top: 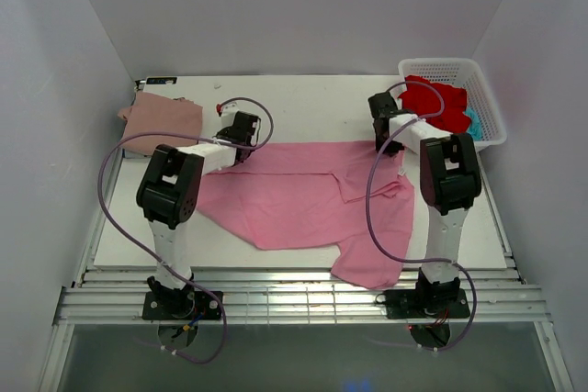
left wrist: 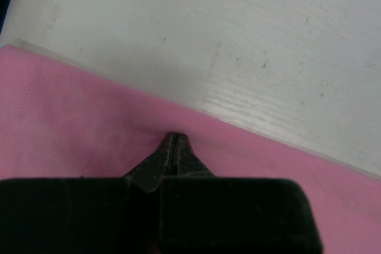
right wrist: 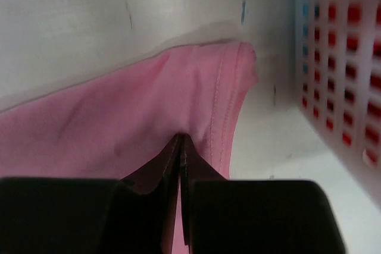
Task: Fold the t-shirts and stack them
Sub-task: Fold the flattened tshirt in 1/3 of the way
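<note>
- The near part of the bright pink t-shirt [top: 303,199] is draped over the near edge of the table [top: 303,98], close to the R arm's base.
- The rest of it is spread open on the table btwn the two arms, w/ some folds and wrinkles toward the right.
- Its far edge is pinched at two spots, one toward the left end and one at the right end.
- L gripper [left wrist: 172,139]: its fingers [left wrist: 158,165] are clenched tip to tip on that far edge. The cloth is slightly puckered round the tips, and bare table is seen just beyond.
- R gripper [right wrist: 180,140]: its fingers [right wrist: 161,165] are clamped on the cloth, w/ a strip of pink seen in the slit btwn them. A stitched hem runs just right of the tips, and the shirt's corner ends a little beyond.
- The basket [right wrist: 339,57] wall is seen blurred near that corner; contact can't be told.
- A dusty rose t-shirt [top: 161,121] lies folded at the far-left corner, apart from the pink one.
- In the basket at far right, a red t-shirt [top: 436,98] is heaped. Only a sliver of a teal t-shirt [top: 473,123] shows; the rest is hidden.
- In the top view both sets of fingertips are hidden by the wrists.
- The bottom of each wrist view is blocked by the black gripper body.
</note>
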Tool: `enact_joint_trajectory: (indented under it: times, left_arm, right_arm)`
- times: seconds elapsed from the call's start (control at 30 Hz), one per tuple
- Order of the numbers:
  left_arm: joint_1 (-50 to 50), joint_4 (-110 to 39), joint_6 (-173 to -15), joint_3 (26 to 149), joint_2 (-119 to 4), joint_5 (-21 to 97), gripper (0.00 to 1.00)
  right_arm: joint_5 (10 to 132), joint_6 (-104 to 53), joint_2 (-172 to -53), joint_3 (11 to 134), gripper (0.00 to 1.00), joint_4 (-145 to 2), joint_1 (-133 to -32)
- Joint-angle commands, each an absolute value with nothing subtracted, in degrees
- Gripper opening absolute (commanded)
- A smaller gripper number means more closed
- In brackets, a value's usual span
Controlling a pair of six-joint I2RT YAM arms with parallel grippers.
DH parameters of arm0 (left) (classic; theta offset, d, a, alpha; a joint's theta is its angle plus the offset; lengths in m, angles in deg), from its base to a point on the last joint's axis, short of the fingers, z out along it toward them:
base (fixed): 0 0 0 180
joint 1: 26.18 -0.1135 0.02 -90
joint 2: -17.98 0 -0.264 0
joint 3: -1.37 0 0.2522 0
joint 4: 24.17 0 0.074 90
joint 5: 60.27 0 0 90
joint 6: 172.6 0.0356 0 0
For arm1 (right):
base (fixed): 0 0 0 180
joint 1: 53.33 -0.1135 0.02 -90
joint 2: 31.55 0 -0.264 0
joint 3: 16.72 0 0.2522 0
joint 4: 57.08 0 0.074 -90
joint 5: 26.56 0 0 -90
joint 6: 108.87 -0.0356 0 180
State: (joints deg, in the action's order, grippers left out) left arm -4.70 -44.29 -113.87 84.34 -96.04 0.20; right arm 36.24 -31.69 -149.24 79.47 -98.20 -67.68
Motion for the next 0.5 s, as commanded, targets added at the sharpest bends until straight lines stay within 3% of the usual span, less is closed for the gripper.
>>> enact_joint_trajectory:
  times: [0.0, 0.3, 0.47]
  left_arm:
    - [-6.05, -50.15, -113.19, 88.51, -101.8, 3.72, 0.0]
    - [-8.51, -53.05, -109.67, 104.33, -111.21, 4.16, 0.0]
    - [-8.42, -49.89, -106.86, 107.42, -109.64, 3.98, 0.0]
  right_arm:
    - [41.2, -30.04, -158.19, 87.72, 0.08, -99.14, -65.03]
    - [42.7, -24.06, -170.51, 109.71, 0.08, -100.82, -64.14]
    - [42.26, -21.33, -158.95, 102.18, 0.09, -90.81, -64.23]
